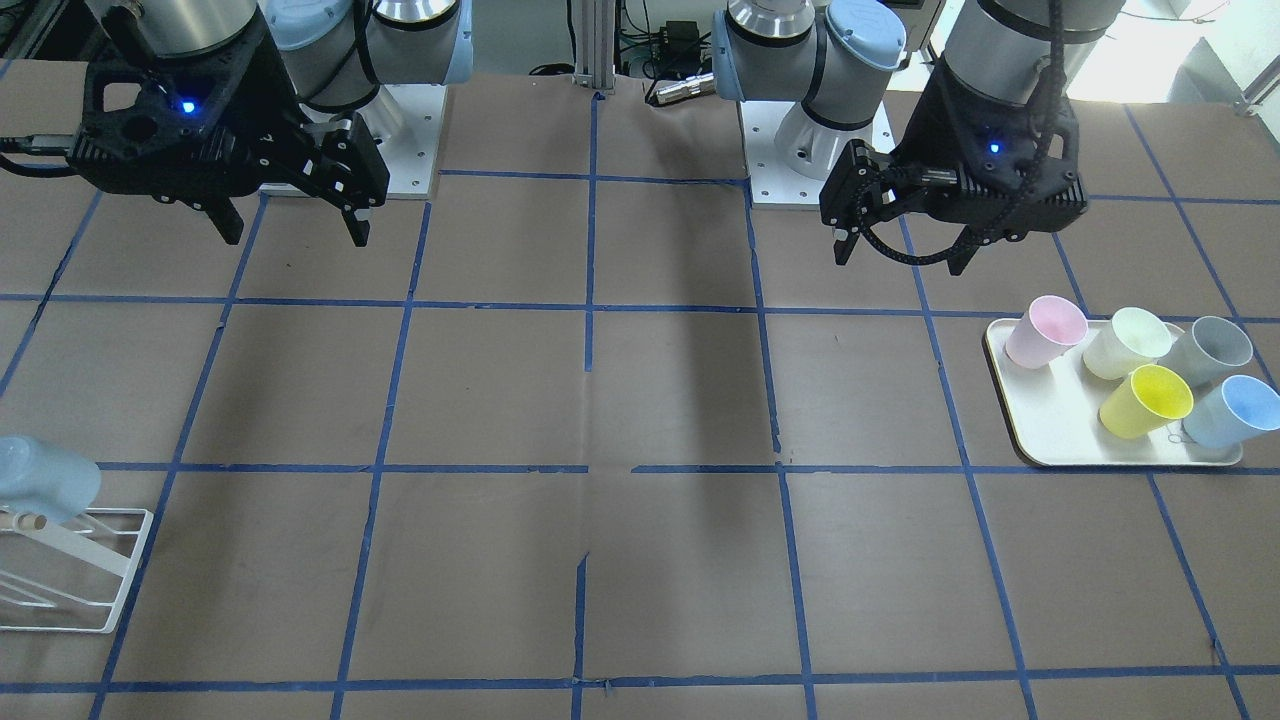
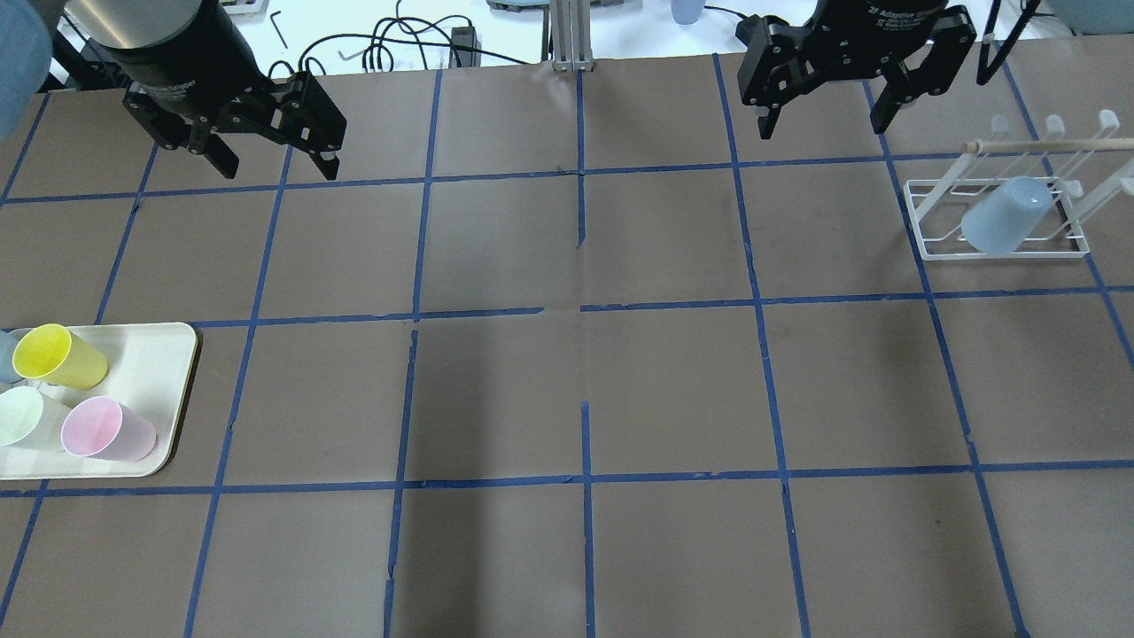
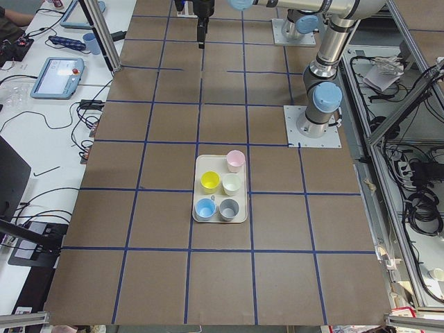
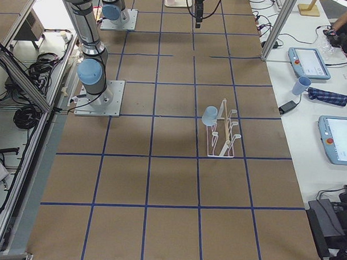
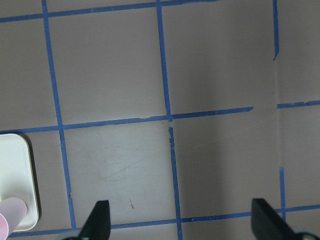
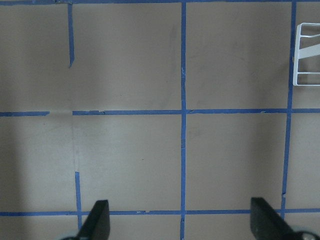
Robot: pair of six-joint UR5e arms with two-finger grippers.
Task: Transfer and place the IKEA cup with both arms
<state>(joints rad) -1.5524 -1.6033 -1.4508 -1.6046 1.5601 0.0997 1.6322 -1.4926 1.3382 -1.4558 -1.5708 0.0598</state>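
Note:
Two alike pale sky-blue IKEA cups show. One [image 1: 1235,410] stands upright on the white tray [image 1: 1040,420] at the robot's left, also in the exterior left view [image 3: 205,207]. The other [image 2: 1005,215] hangs upside down on the white wire rack [image 2: 930,221] at the robot's right, also in the front view [image 1: 45,480]. My left gripper [image 2: 278,168] is open and empty, high above the table near its base, apart from the tray. My right gripper [image 2: 822,128] is open and empty, high and left of the rack. Both wrist views show spread fingertips [image 5: 100,220] [image 6: 97,220] over bare table.
The tray also holds a pink cup [image 1: 1045,330], a pale green cup [image 1: 1125,342], a grey-blue cup [image 1: 1205,350] and a yellow cup [image 1: 1145,400]. The brown table has a blue tape grid. The arm bases [image 1: 800,150] stand at the robot's side edge.

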